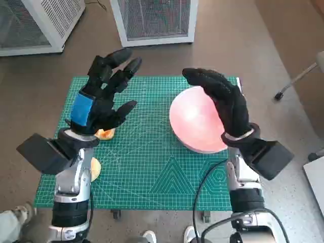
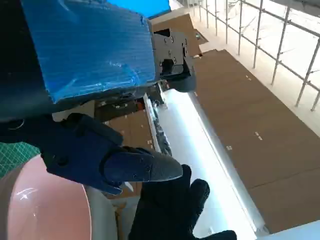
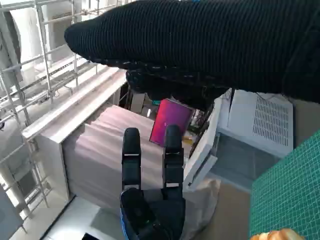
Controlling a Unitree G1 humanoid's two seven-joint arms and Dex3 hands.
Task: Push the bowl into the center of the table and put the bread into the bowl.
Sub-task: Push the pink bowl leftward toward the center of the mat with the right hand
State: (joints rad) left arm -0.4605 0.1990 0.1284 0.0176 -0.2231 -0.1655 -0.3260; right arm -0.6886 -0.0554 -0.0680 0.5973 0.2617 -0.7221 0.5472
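A pink bowl (image 1: pixel 192 119) sits on the right half of the green cutting mat (image 1: pixel 152 167). My gloved right hand (image 1: pixel 223 96) hangs over the bowl's right side with its fingers stretched out and nothing in them; whether it touches the bowl I cannot tell. My left hand (image 1: pixel 101 96) is raised over the mat's left part, fingers spread and empty. One piece of bread (image 1: pixel 105 134) peeks out just below it, and another (image 1: pixel 95 169) lies beside my left forearm. The left wrist view shows the bowl (image 2: pixel 45 210) and the right glove (image 2: pixel 170 210). The right wrist view shows the left hand (image 3: pixel 150 200) and bread (image 3: pixel 272 235).
Two white grated units (image 1: pixel 154 20) (image 1: pixel 35 23) stand on the floor behind the table. A chair base (image 1: pixel 293 81) is at the right. A person's shoe (image 1: pixel 15 212) shows at the lower left, near the table's front edge.
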